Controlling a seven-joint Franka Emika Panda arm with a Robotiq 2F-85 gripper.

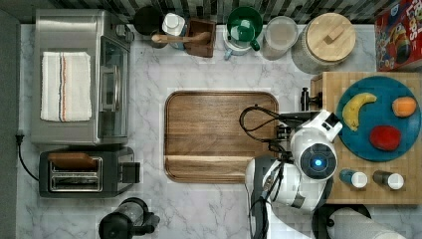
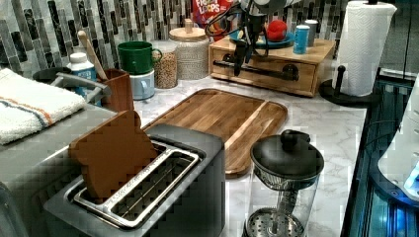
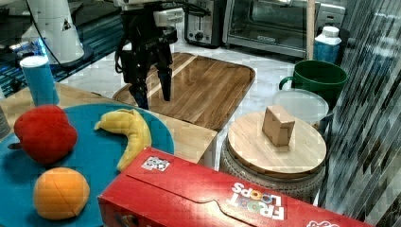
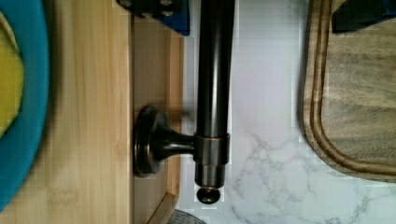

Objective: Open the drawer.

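In the top view, reading left to right, a silver toaster oven [image 1: 79,77] and a black toaster [image 1: 84,172] stand at the counter's left, a dark brown rounded wooden tray [image 1: 214,134] lies flat at the centre, and the butcher-block wooden box [image 1: 331,84] sits at the right, carrying a blue round plate [image 1: 378,149] of toy fruit. The wide light-wood drawer [image 2: 267,74] is set into the box front facing the tray, and appears closed or nearly so, its front about flush with the box. Its long black bar handle [image 4: 212,93] stands off the drawer front on a round-footed post, leaving a gap behind the bar that presumably exists for fingers to hook. The bar's long axis runs along the drawer front, parallel to the tray's near edge; the drawer faces the tray, so it would probably slide out toward the tray, across the bar. The black two-fingered gripper [image 3: 152,94] hangs fingers-down over the handle with its fingers spread apart, one on either side of the bar in the wrist view, not yet clamped. This straddling pose appears chosen so that closing grips the bar squarely before pulling.
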